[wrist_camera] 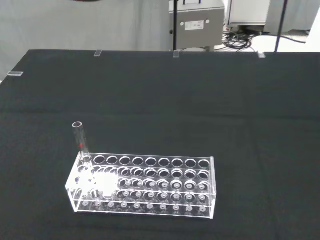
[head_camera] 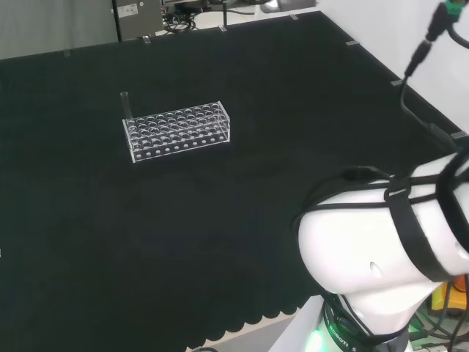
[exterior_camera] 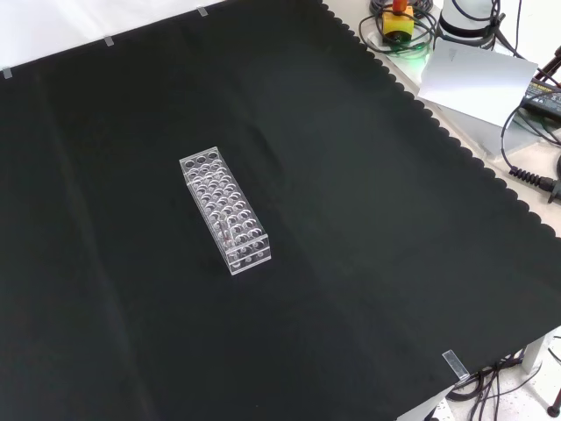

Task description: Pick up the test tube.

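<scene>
So the desk (head_camera: 242,183) is covered in black cloth and pretty much bare apart from one clear rack (head_camera: 177,130) sitting out in the open. The big white arm link (head_camera: 366,249) is bunched up at the near right of the head view, well away from the rack. I can't tell whether the robot hand's fingers are apart or together, so I'll leave that alone.

The rack is a long clear block full of holes, and from the wrist camera it lies ahead of and below the robot hand with a wide stretch of cloth in between. The test tube (wrist_camera: 81,142) stands in a corner hole at one end of the rack, on the row away from the wrist camera. In the head view you can just make it out poking up at the rack's far left corner (head_camera: 125,105). I can't pick the tube out in the front view.

The tube is upright: long axis vertical, open mouth pointing up, bottom down in the rack. There's a small red mark partway down it.

My read is this is the very start, with the approach not yet made. The next move needs the robot hand to travel across to that corner, come in around the bit sticking up above the rack, close on it, then lift straight up along the tube's axis so it doesn't catch in the hole or drag the rack.
</scene>
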